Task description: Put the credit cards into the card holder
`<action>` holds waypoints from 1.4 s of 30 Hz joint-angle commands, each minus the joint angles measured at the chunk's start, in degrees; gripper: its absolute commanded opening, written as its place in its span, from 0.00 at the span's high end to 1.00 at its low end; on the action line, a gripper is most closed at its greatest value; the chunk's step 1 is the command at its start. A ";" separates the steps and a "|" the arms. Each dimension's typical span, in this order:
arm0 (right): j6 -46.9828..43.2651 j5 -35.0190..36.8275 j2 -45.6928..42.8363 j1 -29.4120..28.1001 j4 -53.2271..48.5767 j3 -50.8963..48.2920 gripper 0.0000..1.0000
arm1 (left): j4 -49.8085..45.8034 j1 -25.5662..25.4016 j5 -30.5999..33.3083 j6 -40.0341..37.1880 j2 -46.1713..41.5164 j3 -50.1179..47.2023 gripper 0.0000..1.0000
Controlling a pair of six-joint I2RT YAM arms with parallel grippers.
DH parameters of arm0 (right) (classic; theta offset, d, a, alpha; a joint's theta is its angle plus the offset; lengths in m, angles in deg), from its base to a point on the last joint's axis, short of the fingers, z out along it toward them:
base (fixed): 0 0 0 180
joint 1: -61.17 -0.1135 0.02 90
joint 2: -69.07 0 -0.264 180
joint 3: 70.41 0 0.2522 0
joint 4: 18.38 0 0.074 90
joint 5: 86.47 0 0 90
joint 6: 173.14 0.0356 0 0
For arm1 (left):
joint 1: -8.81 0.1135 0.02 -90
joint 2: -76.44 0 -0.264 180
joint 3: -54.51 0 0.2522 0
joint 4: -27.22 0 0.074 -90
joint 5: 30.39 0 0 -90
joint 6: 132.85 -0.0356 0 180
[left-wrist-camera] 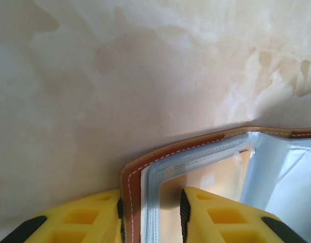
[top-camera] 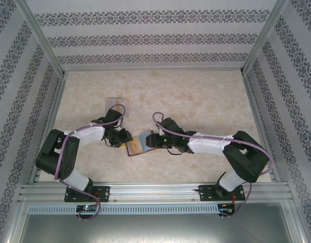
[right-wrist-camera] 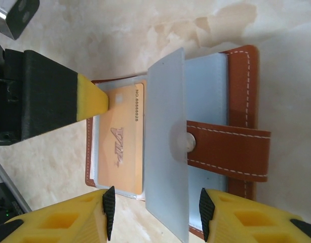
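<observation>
The reddish-brown card holder (top-camera: 138,147) lies open between the two grippers. In the right wrist view its left pocket holds the orange-tan card (right-wrist-camera: 120,142) marked VIP, and its snap tab (right-wrist-camera: 229,152) lies across the right flap. A pale grey-blue inner pocket leaf (right-wrist-camera: 165,167) stands up from the spine. My right gripper (right-wrist-camera: 156,210) is open, its fingers on either side of that leaf and clear of it. My left gripper (left-wrist-camera: 150,212) is part open astride the holder's left edge (left-wrist-camera: 131,187), and one yellow finger (right-wrist-camera: 93,101) rests on the pocket over the orange card.
A clear plastic case with an orange strip in it sits on the pale marbled table (top-camera: 196,96) behind the left arm. Patterned walls and metal rails close the table in on three sides. Open table stretches behind the holder.
</observation>
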 commanded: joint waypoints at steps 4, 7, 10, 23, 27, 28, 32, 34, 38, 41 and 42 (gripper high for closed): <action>1.92 -4.34 2.76 -1.20 6.21 -0.18 0.51 | 6.58 -3.45 -4.03 -0.93 3.48 -0.47 0.65; 1.77 -5.84 3.73 -2.46 8.53 0.81 0.51 | 7.14 -3.48 -3.54 0.05 2.95 -0.59 0.64; 0.69 -6.37 4.38 -4.30 8.36 2.80 0.51 | 6.53 -3.44 -2.39 0.23 2.15 -0.23 0.63; -0.52 -10.57 13.41 -6.83 9.23 10.06 0.53 | -9.15 4.80 8.68 -1.41 -9.83 4.67 0.41; -0.41 -11.74 16.09 -6.85 9.65 11.15 0.54 | -11.93 10.54 9.18 -2.67 -12.20 4.58 0.40; -0.27 -12.32 16.61 -6.84 10.01 11.29 0.54 | -12.01 11.54 8.88 -2.95 -12.76 4.53 0.40; -0.37 -13.78 16.32 -6.81 10.49 11.96 0.54 | -12.57 13.40 8.48 -5.46 -14.31 6.13 0.39; -1.72 -13.94 14.41 -6.27 10.56 11.59 0.53 | -14.27 13.66 9.04 -6.95 -13.96 8.45 0.36; -5.92 -9.40 4.14 -2.94 9.78 7.83 0.50 | -19.91 13.71 12.64 -10.24 -10.59 15.64 0.36; -10.93 -5.24 -4.50 0.58 3.77 6.93 0.48 | -20.71 13.71 15.27 -11.95 -8.11 20.11 0.35; -12.04 -3.10 -7.43 1.69 2.03 6.43 0.48 | -20.95 13.78 16.14 -12.22 -7.14 21.46 0.35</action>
